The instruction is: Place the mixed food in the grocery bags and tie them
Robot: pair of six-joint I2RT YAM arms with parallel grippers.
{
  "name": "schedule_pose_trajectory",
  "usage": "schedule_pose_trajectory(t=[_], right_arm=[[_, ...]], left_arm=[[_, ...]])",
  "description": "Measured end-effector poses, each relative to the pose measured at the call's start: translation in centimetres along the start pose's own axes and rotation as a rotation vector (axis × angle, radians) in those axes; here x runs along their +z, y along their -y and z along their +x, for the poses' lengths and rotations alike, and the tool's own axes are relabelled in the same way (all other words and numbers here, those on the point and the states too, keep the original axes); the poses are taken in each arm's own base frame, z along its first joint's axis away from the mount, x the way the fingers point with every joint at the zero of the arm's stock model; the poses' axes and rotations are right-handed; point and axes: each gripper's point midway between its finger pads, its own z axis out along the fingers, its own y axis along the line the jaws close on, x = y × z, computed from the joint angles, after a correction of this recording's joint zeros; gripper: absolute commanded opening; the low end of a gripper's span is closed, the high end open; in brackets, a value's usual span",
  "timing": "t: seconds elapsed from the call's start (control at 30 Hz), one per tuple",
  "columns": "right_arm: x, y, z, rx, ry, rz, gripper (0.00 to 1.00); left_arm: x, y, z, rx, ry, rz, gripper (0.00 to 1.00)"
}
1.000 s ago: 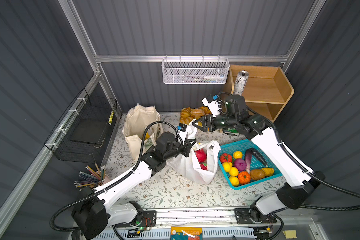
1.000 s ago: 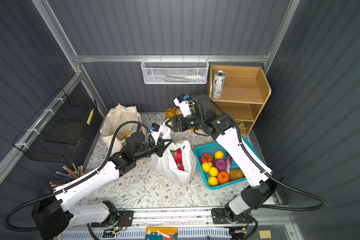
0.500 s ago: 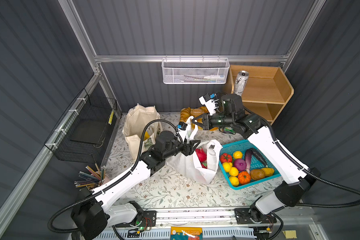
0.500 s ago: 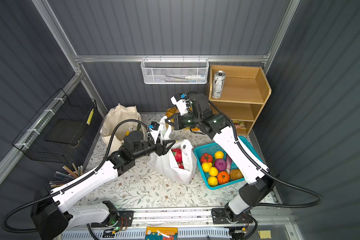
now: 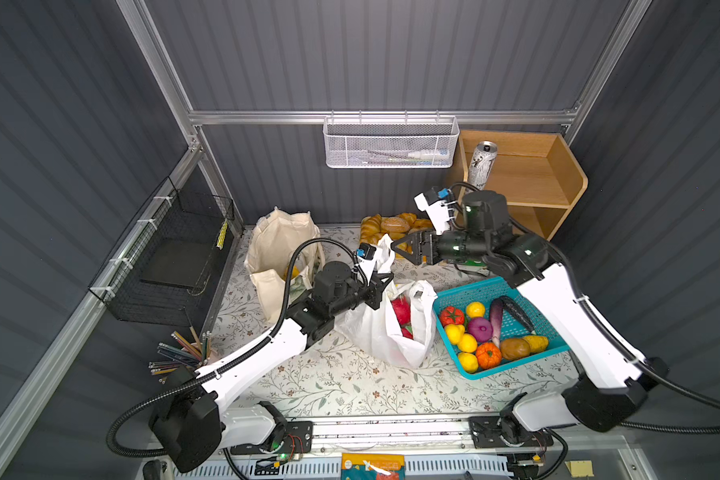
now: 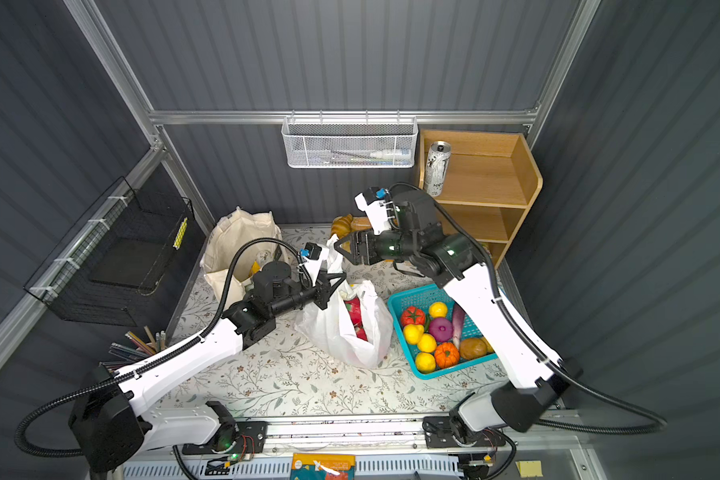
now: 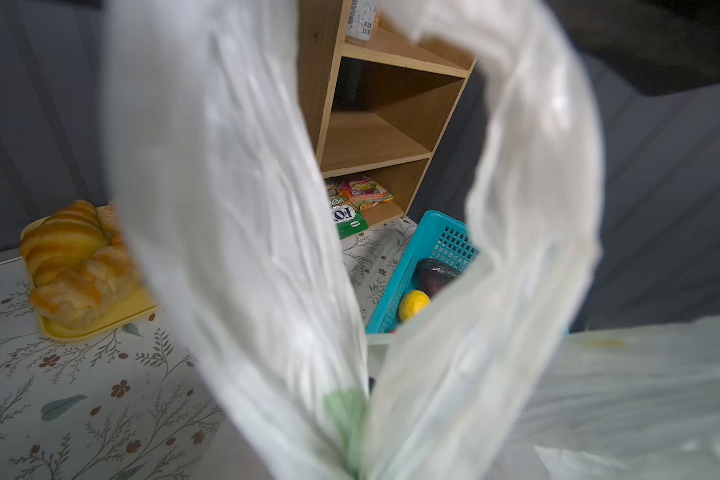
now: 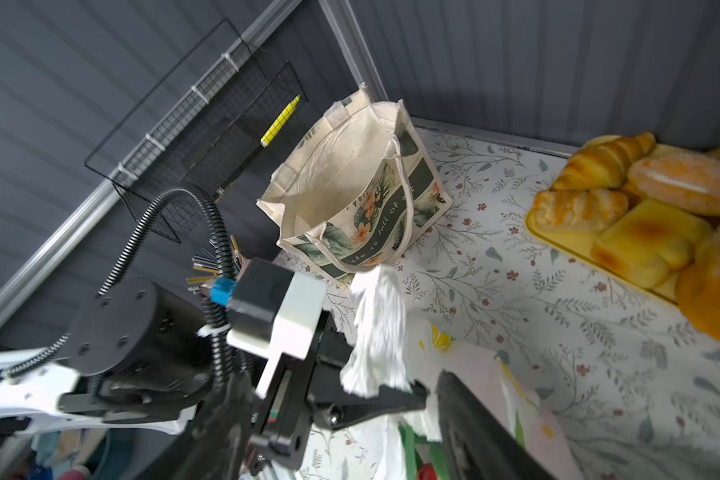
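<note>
The carrier bag (image 5: 375, 332) is thin, translucent white plastic, crinkled and faintly shiny. The tote (image 5: 275, 245) is matt cream canvas, coarse-woven, leaf-printed. The shelf unit (image 5: 558, 174) is smooth pale wood; the drink can (image 5: 484, 164) on it is glossy silvery metal. The turquoise basket (image 5: 462, 291) is moulded plastic mesh. The wall basket (image 5: 391, 145) is white-coated wire mesh, the side basket (image 5: 159, 291) black wire. The table cover (image 5: 350, 386) looks smooth and matt, floral-printed. My left arm (image 5: 258, 353) and right arm (image 5: 578, 324) wear glossy white plastic shells, with ribbed black hose (image 5: 321, 240).
</note>
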Motion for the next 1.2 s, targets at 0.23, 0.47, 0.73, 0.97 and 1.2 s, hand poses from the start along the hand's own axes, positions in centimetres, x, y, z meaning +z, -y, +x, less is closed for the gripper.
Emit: schedule_pose_trajectory(t=[0.23, 0.47, 0.73, 0.97, 1.2], right_arm=[[-6.6, -1.1, 5.0, 0.009, 0.012, 0.069, 0.89], [-4.8, 0.2, 10.8, 0.045, -0.158, 0.142, 0.81], [-1.8, 1.4, 9.1, 0.015, -0.195, 0.207, 0.00], [-0.7, 1.7, 3.3, -0.224, -0.148, 0.274, 0.00], [0.5, 1.1, 4.1, -0.366, -0.205, 0.198, 0.00]], left_arm=[[-0.5, -0.1, 0.0, -0.004, -0.004, -0.012, 0.00], [-0.4, -0.2, 0.6, -0.009, -0.026, -0.018, 0.00], [-0.2, -0.3, 1.2, -0.011, -0.053, -0.013, 0.00], [-0.8, 0.7, 0.5, 0.013, -0.107, 0.079, 0.00], [-0.9, 0.7, 0.1, 0.004, -0.164, 0.139, 0.00]])
